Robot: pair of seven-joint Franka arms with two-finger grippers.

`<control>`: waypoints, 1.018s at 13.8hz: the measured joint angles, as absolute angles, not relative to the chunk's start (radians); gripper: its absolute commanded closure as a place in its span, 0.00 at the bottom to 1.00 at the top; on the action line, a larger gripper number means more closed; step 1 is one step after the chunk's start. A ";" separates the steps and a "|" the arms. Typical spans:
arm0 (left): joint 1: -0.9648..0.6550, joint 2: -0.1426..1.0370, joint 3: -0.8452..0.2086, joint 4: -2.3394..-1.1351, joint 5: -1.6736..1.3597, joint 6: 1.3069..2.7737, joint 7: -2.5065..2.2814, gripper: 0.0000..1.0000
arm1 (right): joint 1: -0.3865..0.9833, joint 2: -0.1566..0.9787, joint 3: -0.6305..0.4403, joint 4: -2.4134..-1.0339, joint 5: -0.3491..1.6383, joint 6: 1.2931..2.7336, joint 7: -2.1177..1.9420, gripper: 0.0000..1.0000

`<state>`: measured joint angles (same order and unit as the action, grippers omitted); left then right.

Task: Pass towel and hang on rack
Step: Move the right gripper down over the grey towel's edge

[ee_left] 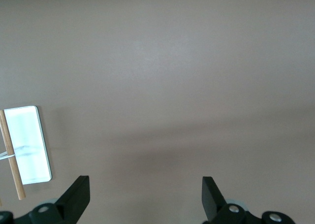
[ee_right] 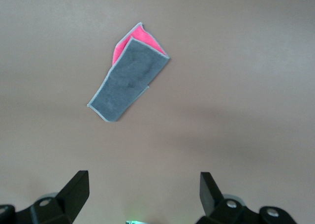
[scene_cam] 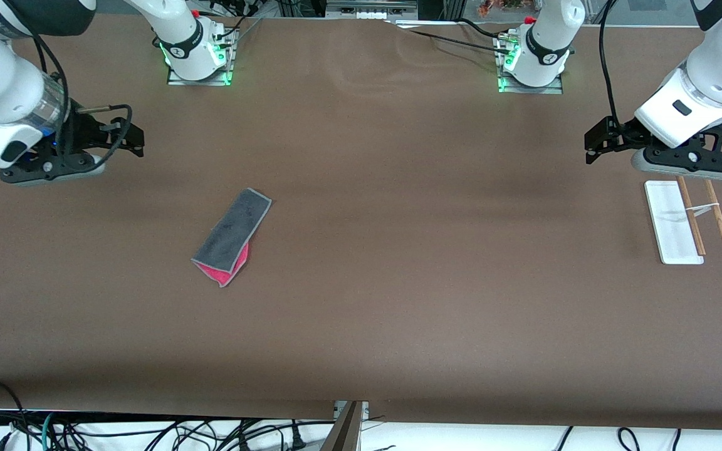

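- The right pincer [scene_cam: 124,141] hangs in the air over bare brown worktop [scene_cam: 398,263] at the right arm's end, fingers spread wide with nothing between them.
- The towel [scene_cam: 232,237] lies flat on the worktop, nearer the front camera than that pincer and well apart from it — folded lengthwise, grey side up, with the pink-red underside peeking out at the end closest to the camera. The right wrist view shows it [ee_right: 129,74] with only bare worktop between it and the spread fingertips [ee_right: 76,189].
- The middle of the worktop carries nothing else.
- The left pincer [scene_cam: 599,143] hovers at the left arm's end, fingers spread and holding nothing.
- The rack [scene_cam: 687,219] rests on the worktop just beside that pincer, nearer the camera — white base, two brown rods, thin white crosspiece.
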<state>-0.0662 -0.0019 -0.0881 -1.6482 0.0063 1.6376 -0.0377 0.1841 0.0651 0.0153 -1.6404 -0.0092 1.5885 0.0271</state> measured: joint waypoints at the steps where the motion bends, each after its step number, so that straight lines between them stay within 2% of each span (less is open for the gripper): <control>1: -0.066 -0.001 -0.088 -1.646 0.006 1.638 -0.038 0.00 | 0.187 0.068 0.034 -1.680 -0.008 1.638 0.078 0.01; 6: -0.066 0.005 -0.089 -1.637 0.006 1.638 -0.038 0.00 | 0.226 0.110 0.120 -1.944 -0.007 1.982 0.324 0.01; 11: -0.067 0.008 -0.093 -1.633 0.006 1.638 -0.038 0.00 | 0.377 0.274 0.133 -2.044 -0.007 2.287 0.537 0.01; 14: -0.068 0.009 -0.099 -1.631 0.006 1.638 -0.038 0.00 | 0.412 0.377 0.133 -2.057 -0.018 2.403 0.556 0.01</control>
<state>-0.0682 0.0087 -0.0987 -1.6314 0.0063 1.6377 -0.0383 0.4116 0.3772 0.1334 -2.0573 -0.0181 2.4027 0.5556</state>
